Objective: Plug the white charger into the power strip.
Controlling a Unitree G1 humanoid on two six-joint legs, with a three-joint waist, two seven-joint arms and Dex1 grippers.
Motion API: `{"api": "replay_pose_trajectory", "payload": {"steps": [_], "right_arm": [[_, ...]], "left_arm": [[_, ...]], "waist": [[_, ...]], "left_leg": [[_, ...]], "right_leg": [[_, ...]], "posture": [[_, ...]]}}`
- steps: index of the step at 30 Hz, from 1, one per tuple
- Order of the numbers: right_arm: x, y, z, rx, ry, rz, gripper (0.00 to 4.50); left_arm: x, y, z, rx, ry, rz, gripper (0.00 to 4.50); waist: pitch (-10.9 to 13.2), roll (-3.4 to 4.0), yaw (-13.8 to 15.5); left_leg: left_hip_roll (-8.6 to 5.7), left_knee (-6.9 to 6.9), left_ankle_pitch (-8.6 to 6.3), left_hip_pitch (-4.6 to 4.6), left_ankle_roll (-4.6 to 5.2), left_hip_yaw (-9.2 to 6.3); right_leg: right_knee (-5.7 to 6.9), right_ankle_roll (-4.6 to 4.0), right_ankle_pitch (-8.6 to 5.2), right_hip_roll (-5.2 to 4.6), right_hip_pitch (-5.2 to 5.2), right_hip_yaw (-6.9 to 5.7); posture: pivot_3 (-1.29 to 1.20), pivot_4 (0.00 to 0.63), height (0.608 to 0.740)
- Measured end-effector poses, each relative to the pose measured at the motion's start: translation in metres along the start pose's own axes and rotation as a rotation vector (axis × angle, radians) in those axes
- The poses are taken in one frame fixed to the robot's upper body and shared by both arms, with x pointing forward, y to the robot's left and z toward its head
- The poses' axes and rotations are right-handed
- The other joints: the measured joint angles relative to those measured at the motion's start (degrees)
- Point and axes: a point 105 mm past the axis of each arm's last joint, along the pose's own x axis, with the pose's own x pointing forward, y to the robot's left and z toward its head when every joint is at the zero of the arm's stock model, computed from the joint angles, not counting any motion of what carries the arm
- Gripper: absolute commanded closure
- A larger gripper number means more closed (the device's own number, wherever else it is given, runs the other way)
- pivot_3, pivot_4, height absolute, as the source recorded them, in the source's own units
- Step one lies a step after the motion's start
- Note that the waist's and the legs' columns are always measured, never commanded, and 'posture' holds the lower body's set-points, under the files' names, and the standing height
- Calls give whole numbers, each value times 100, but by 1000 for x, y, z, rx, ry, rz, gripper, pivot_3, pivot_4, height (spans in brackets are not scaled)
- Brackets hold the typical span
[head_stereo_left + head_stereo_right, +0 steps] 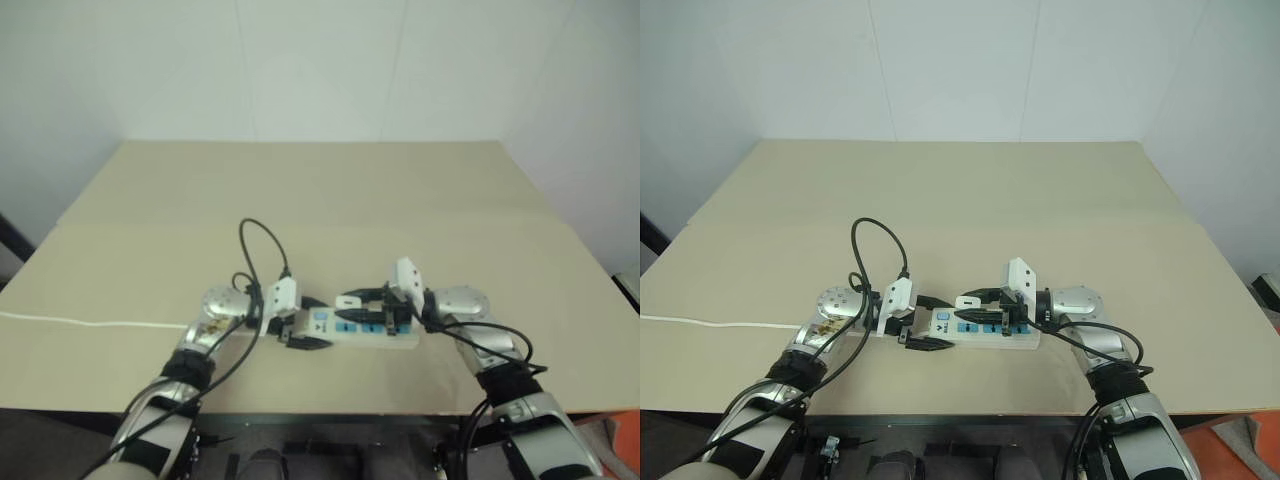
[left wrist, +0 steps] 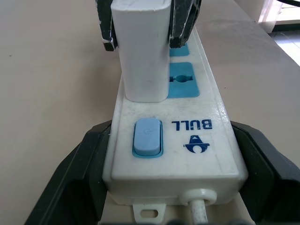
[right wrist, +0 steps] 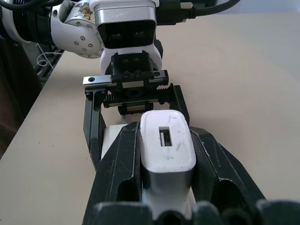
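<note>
room: plain white walls point(image 1: 320, 60) behind, meeting in a corner on my right, nothing fancy

tabletop point(image 1: 320, 200): big flat rectangle, matte beige, smooth looking, with a faint seam line running across the middle

cord on the left: thin white cord point(image 1: 90, 323) lying on the tabletop out toward the left edge

power strip point(image 2: 187, 154): long white glossy plastic bar with rounded corners, lying flat near the front edge of the tabletop between my two arms. Blue socket faces along the top, a soft-cornered light blue switch point(image 2: 148, 137) at the end and blue BULL lettering beside it. A stubby white cord comes out of that end

my left gripper point(image 1: 925, 322): black fingers spread wide, one on each long side of the strip's switch end, hugging it. Can't tell how hard they press

my right gripper point(image 3: 164, 187): chunky black fingers just opening at the charger's two sides

white charger point(image 2: 143, 51): small smooth boxy block, rounded edges, little rectangular slot on its top face. Standing upright with its base down on the strip, right by the switch, just beside a free blue socket
</note>
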Motion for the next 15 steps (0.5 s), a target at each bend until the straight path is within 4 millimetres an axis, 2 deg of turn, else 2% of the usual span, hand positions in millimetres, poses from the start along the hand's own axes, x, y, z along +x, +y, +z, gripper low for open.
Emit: {"api": "replay_pose_trajectory", "payload": {"steps": [3,9,15], "right_arm": [[1,3,-11,11,52,-9,2035],[4,4,-11,2,74,-9,134],[3,8,-11,2,82,-5,58]], "left_arm": [[-2,-1,0,2,0,4,1195],[-3,-1,-1,-1,5,6,1195],[-3,-1,0,-1,3,4,1195]], "waist": [[-2,-6,-8],[-10,-18,-44],[-10,-19,-37]], "left_leg": [[2,-3,0,-4,0,-1],[6,-9,0,-1,0,-1],[6,-13,0,-2,0,-1]], "right_leg": [[0,-3,-2,2,-8,-1],[0,-6,-3,5,-6,-2],[-2,-8,-5,5,-7,-3]], "posture": [[0,150,740],[0,150,740],[0,150,740]]}}
